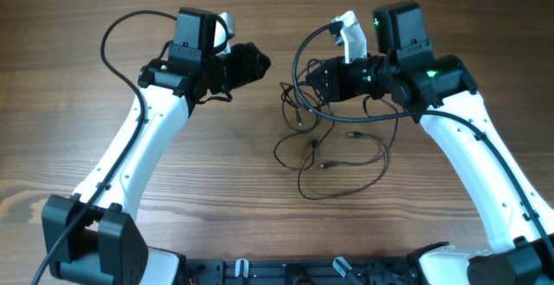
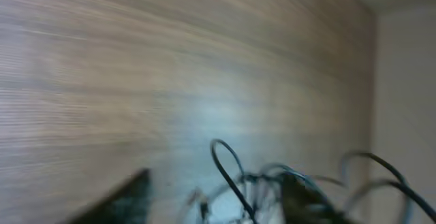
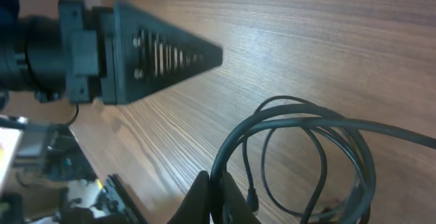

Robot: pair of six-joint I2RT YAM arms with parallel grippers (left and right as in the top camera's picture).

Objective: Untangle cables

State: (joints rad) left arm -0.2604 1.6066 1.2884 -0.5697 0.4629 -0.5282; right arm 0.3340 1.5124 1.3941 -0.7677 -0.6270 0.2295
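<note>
Left wrist view blurred; cables [image 2: 272, 183] cut off at bottom edge.

**Q:** Where are your arms?

**A:** Both of my white arms reach forward from the near edge and bend inward toward each other.

**Q:** Your left hand?

**A:** My left hand [image 1: 256, 61] points right, low over the surface; its fingers are parted.

**Q:** And the right?

**A:** My right hand [image 1: 310, 80] points left, facing it, pinched on the cables [image 1: 333, 146].
</note>
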